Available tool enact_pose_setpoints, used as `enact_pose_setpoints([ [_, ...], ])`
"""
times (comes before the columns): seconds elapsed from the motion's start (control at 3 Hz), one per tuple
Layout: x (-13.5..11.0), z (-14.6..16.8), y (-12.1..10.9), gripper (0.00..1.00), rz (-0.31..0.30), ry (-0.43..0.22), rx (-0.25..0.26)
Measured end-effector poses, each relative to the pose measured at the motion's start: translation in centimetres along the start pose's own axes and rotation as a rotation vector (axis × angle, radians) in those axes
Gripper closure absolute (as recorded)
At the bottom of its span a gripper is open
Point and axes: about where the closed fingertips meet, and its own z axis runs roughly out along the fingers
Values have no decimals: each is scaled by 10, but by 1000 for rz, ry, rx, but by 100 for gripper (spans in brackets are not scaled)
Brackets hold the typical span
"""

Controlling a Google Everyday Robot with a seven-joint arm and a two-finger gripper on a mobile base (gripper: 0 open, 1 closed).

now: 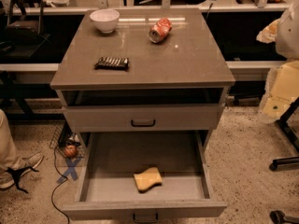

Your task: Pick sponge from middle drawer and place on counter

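Speckled floor (243,171) surrounds a grey drawer cabinet in the camera view, with a dark ledge and window line along the far side.

1. Edges and open room
- The counter (187,55) is a glossy grey-brown slab with a thin overhanging edge on its near, left and right sides.
- To the right of the cabinet, the floor is open up to a dark chair base (285,162) and the blurred pale gripper (280,87) at the right edge.
- To the left, a wire basket (65,143) sits on the floor just beside the cabinet. A blue cross mark (70,169) lies near it, and a shoe (21,167) is at the left edge.

2. Containers and contents
- Counter: a white bowl (104,20) stands at the far left and a red can (160,30) lies on its side near the far centre. A dark ribbed snack bar (112,62) lies flat toward the left. All three are well apart.
- Below the counter is a dark open recess (140,97), then a closed drawer front (103,118) with a black handle.
- The middle drawer (140,150) is pulled fully out toward the near side. The sponge (148,178) lies flat on the drawer floor, near the front wall and about central, clear of both side walls.

3. Gripper
- The gripper is at the right edge of the camera view, with its fingers fully open.
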Motion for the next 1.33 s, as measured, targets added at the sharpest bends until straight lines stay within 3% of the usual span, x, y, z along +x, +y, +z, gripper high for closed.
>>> enact_pose_setpoints([
  [0.33, 0, 0, 0, 0, 0, 0, 0],
  [0.67, 4, 35, 14, 0, 31, -57, -55],
  [1.33, -17, 171, 83, 0, 152, -255, -220],
])
